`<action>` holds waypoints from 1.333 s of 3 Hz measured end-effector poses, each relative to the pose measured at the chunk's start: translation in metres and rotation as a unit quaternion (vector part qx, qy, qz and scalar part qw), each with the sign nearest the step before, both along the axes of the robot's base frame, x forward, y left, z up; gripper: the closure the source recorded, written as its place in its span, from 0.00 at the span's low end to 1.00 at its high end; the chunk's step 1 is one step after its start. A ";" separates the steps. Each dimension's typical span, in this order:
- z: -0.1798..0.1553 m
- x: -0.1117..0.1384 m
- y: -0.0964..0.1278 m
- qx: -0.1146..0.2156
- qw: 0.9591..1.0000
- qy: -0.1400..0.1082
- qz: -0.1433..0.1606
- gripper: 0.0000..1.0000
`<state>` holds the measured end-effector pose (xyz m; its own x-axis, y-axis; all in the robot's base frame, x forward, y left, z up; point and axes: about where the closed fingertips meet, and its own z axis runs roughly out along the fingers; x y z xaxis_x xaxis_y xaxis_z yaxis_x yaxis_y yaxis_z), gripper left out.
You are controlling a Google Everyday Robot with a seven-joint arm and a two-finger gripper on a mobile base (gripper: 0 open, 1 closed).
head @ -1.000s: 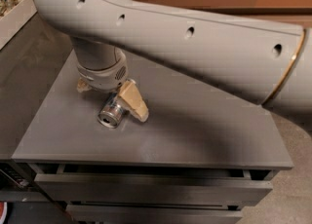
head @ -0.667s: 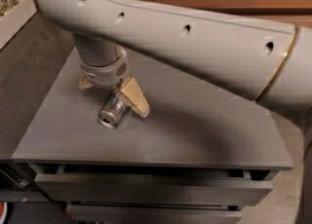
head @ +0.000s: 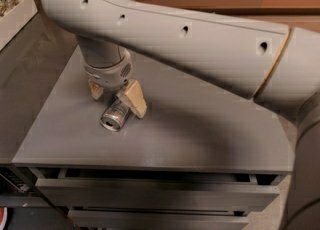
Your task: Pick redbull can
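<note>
While the redbull can (head: 114, 117) lies on its side on the grey cabinet top (head: 200, 124), left of middle with its shiny silver end facing the front edge, my gripper (head: 116, 105) hangs right over it. My claw is open, with tan fingers (head: 133, 99) spread on either side of the can; the right one looks to touch it, the left stands just beside. Drawers (head: 155, 194) sit below the top's front edge.

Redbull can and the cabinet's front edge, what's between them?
Only bare grey cabinet top, seen in the camera view. The gripper is right over the redbull can.
</note>
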<state>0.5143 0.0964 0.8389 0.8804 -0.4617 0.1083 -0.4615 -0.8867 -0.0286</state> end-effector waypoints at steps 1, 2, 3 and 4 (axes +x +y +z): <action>0.000 -0.001 0.000 -0.001 1.000 0.003 0.005 0.48; 0.009 -0.003 0.003 0.008 1.000 0.004 0.010 0.72; 0.028 -0.005 0.008 0.027 1.000 0.002 0.011 0.94; 0.054 0.000 0.009 0.052 0.999 -0.005 0.006 1.00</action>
<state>0.5145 0.1050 0.8929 0.8850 -0.4602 0.0700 -0.4499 -0.8842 -0.1253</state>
